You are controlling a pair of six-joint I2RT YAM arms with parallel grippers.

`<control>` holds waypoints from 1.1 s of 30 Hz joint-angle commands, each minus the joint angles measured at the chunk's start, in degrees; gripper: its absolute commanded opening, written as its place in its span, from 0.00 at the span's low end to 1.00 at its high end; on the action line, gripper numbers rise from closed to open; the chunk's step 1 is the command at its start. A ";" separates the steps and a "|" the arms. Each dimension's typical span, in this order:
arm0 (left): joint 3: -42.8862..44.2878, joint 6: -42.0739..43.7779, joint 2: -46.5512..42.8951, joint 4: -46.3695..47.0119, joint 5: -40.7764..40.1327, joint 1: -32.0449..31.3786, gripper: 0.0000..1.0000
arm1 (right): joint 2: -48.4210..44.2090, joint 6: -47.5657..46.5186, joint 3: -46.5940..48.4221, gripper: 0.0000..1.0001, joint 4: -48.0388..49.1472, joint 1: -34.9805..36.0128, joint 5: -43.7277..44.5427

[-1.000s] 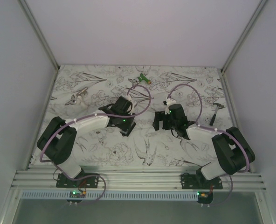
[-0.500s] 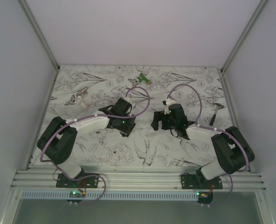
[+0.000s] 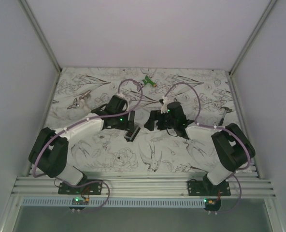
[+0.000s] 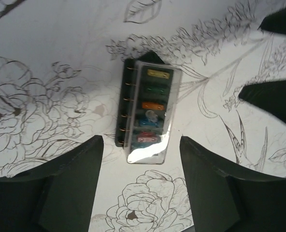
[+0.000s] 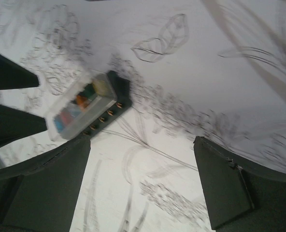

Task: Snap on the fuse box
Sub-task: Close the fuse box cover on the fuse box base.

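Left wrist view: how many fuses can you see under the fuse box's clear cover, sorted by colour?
Yellow fuse: 1
Green fuse: 1
Orange fuse: 1
Blue fuse: 1
Red fuse: 1
Total: 5, seen through the clear cover of the fuse box; glare hides the cover's near end.

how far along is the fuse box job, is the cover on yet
Not done yet: the clear cover sits over the coloured fuses on the fuse box, lying on the table. In hand: nothing; left gripper and right gripper are open, clear of it. Left: confirming it clicked, which I cannot tell.
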 commanded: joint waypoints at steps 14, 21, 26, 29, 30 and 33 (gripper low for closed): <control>0.88 -7.07 5.51 -1.56 8.65 5.31 0.38 | 14.38 9.91 11.75 0.60 4.53 7.05 -7.02; 0.29 -9.04 8.49 -1.49 10.96 5.23 0.28 | 16.89 9.35 11.99 0.38 0.78 7.09 -7.41; -0.44 -11.61 10.80 -1.23 12.45 5.01 0.25 | 17.78 8.20 11.88 0.31 -2.80 7.07 -6.72; 0.08 -13.37 12.07 -0.19 14.33 3.33 0.24 | 16.46 7.42 10.73 0.31 -3.07 6.96 -5.76; 0.35 -13.83 12.13 0.16 14.54 2.33 0.25 | 15.37 6.93 10.21 0.31 -3.12 6.88 -5.17; 1.03 -14.75 10.77 1.31 13.47 0.00 0.31 | 11.04 4.78 8.69 0.41 -4.21 5.71 -2.52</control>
